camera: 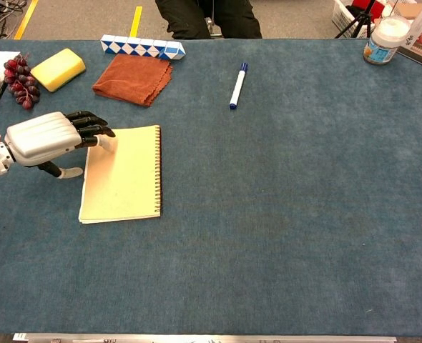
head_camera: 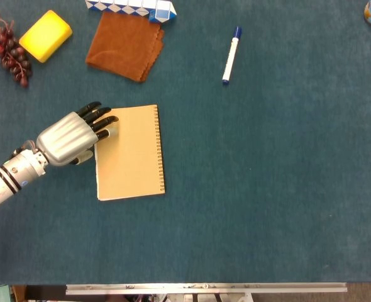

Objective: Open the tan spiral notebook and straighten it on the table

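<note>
A: Lying closed and flat on the blue surface (head_camera: 267,189), left of centre, is the tan notebook (head_camera: 129,152). Its cover is plain, its dark spiral runs down the right-hand edge, and its sides sit nearly square to the surface edge, tilted only slightly.

B: And the left hand (head_camera: 69,137)?

A: It reaches in from the left with the metal back uppermost. The dark fingers (head_camera: 100,121) are stretched out and slightly apart, their tips over the notebook's upper left corner. In the chest view the thumb (camera: 69,172) hangs below the palm, just outside the cover's left edge. Nothing is gripped; whether the tips actually press the cover cannot be told.

B: What is hidden or cut off?

A: The right hand appears in neither view. The palm side of the left hand is concealed, and its arm leaves the frame at the left. At the far side lie a brown cloth (head_camera: 126,45), a marker (head_camera: 231,55), a yellow sponge (head_camera: 45,35), grapes (head_camera: 11,53) and a blue-and-white checkered bar (camera: 142,47), the last clipped in the head view. A white jar (camera: 381,41) stands at the far right corner.
</note>
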You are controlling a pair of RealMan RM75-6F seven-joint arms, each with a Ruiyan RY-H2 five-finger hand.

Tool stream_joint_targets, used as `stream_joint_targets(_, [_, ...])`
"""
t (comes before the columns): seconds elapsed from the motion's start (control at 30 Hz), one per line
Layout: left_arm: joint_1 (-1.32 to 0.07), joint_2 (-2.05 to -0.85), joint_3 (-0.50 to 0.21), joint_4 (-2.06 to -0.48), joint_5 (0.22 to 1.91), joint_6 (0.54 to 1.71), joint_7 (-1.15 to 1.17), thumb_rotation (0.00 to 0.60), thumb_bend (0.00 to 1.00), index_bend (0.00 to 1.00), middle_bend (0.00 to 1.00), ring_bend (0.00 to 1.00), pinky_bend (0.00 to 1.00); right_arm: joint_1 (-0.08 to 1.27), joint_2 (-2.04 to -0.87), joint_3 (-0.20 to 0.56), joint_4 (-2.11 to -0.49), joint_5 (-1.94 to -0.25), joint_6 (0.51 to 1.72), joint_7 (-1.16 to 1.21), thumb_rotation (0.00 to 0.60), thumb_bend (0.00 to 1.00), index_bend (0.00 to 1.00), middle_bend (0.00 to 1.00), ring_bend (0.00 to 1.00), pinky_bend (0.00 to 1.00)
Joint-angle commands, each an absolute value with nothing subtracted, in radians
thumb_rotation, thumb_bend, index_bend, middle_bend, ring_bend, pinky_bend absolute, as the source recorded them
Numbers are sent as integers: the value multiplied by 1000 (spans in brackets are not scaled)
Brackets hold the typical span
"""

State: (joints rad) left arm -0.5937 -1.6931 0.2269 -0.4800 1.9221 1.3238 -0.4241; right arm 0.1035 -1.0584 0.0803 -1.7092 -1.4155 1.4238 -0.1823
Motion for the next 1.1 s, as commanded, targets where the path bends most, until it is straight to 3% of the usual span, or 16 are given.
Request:
stream_joint_targets(0.03, [-589,-1699,235,-464,1917,1328,-430,600,262,263,157,97,126,104,-1058,79,-1712,-1415,1423,-186,600,321,382,372,330,406])
stream_joint_targets(1.1, [-596,-1757,262,-407,1875,1337,-499,600,261,252,148,97,126,74,-1055,74,-1716,-1433,1473,-175,600,322,382,372,330,406])
